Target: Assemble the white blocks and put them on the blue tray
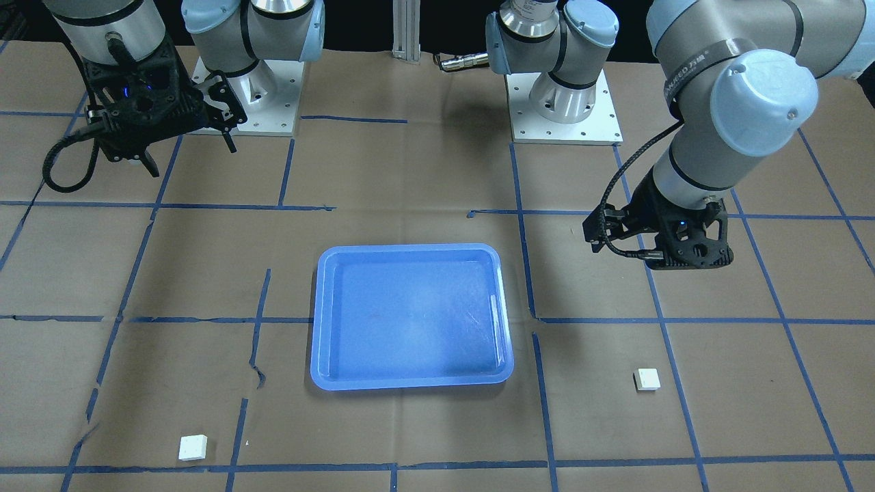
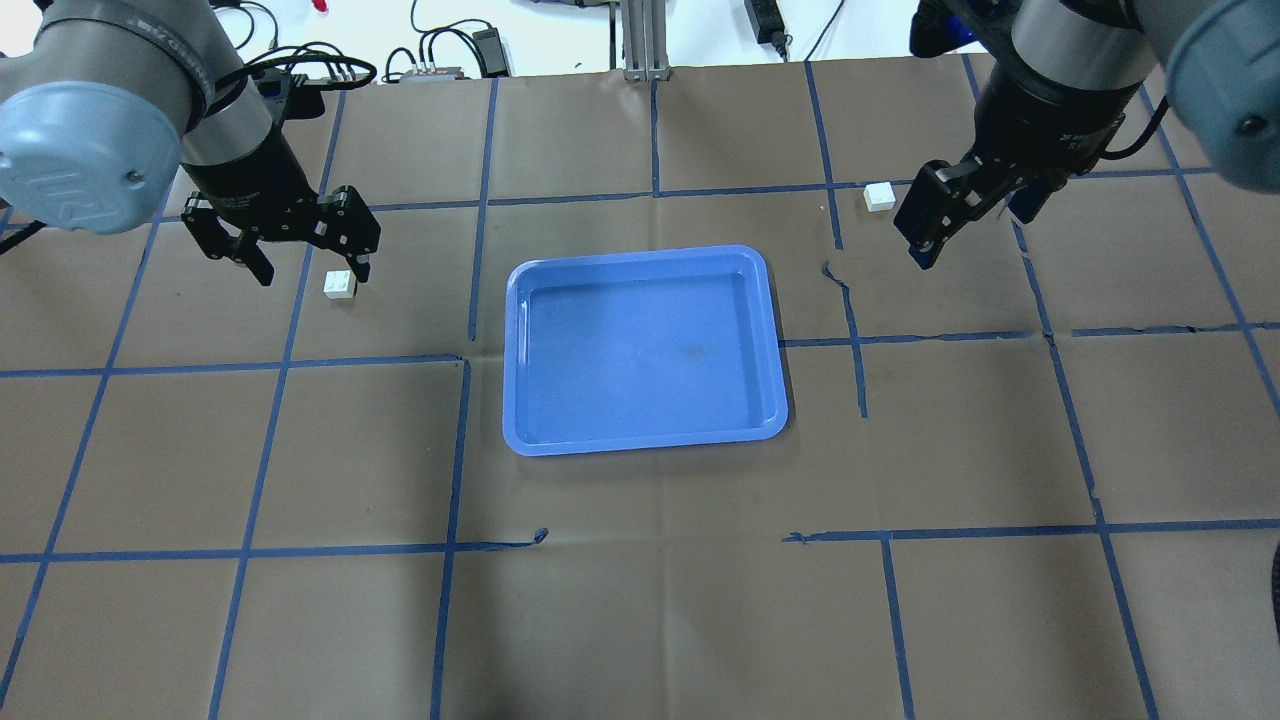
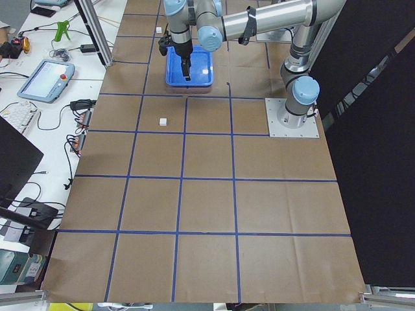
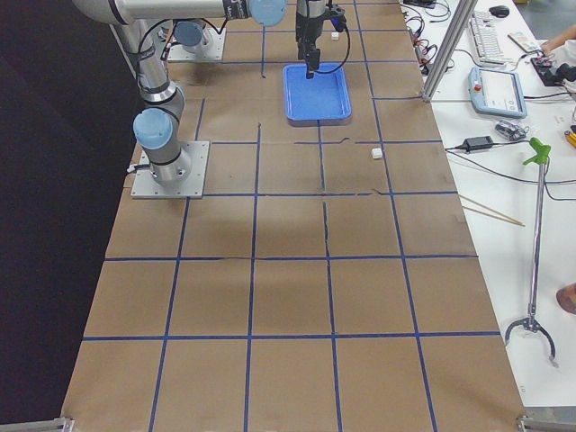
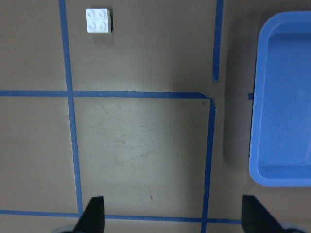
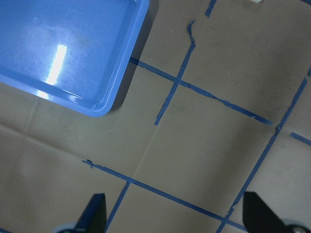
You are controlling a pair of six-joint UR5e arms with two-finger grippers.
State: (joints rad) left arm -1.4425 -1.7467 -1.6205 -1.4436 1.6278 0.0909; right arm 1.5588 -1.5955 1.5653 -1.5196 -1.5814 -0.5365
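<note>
Left hand and right hand gape wide; white block near left is square, four-studded.

The table is covered with brown paper, marked off by a grid of blue tape lines. The blue tray is set flat near its middle. One white block is laid studs up on the paper at the robot's left of the tray, well apart from it. The other white block is laid at the robot's right, farther from the robot, just beside a tape line. Two pale square base plates are fixed at the robot's edge.
</note>
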